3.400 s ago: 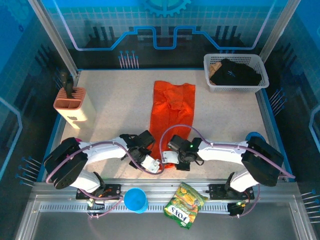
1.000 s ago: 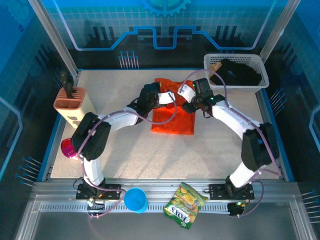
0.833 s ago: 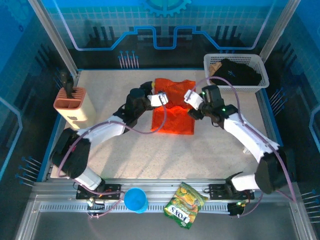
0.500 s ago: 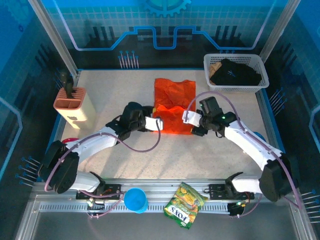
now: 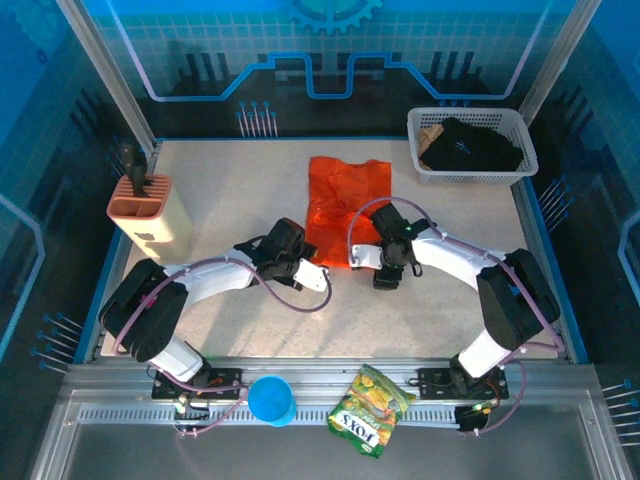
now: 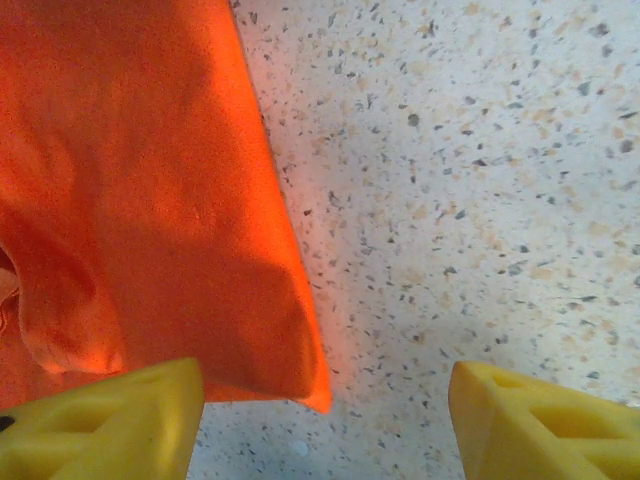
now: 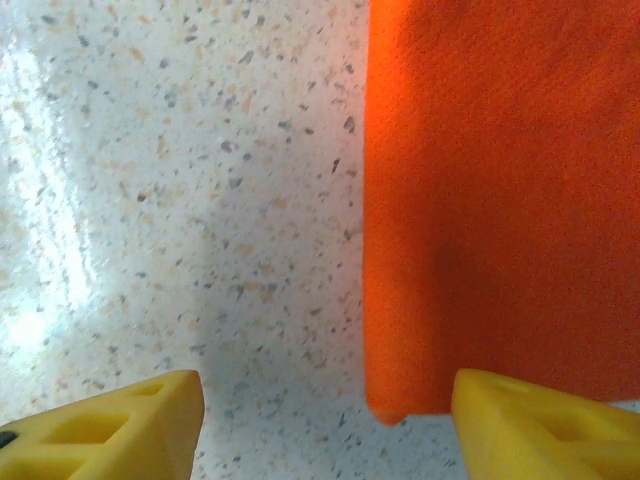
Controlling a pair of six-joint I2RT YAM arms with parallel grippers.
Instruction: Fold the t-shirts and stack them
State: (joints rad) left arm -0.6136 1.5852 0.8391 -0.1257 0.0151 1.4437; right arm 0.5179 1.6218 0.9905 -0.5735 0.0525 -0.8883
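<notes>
Left jaws and right jaws gape empty, an orange t-shirt [image 5: 340, 205] corner between each; pinching one layer could spoil the fold.

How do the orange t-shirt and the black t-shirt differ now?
The orange t-shirt lies folded flat on the table; the black t-shirt sits bunched in the white basket. The orange one's near corners lie before the open left gripper and right gripper; the black one is far from both. Neither is held.
</notes>
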